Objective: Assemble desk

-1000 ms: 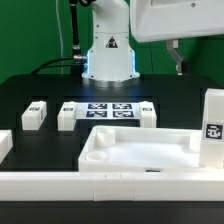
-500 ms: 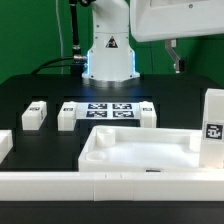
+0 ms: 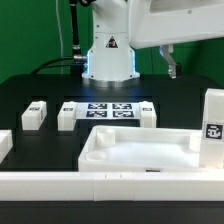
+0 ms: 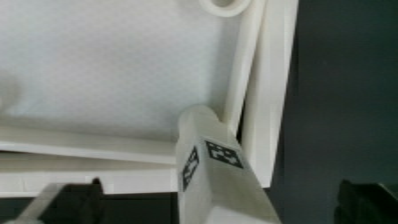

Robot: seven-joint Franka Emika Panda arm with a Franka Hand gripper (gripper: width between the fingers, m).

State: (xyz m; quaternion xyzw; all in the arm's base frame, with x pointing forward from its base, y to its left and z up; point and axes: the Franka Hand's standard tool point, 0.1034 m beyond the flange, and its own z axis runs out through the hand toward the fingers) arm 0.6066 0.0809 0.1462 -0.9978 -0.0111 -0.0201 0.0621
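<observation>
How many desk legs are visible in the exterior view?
4. Two legs lie on the exterior view's left of the marker board, a third leg on its right, a fourth leg stands in a corner of the desk top. Others may be hidden.

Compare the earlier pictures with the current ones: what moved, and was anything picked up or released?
The gripper, jaws wide apart and empty, drifted slightly toward the exterior view's left, high above the table. Nothing was grasped or let go. The desk top, the legs and the marker board stayed where they were.
</observation>
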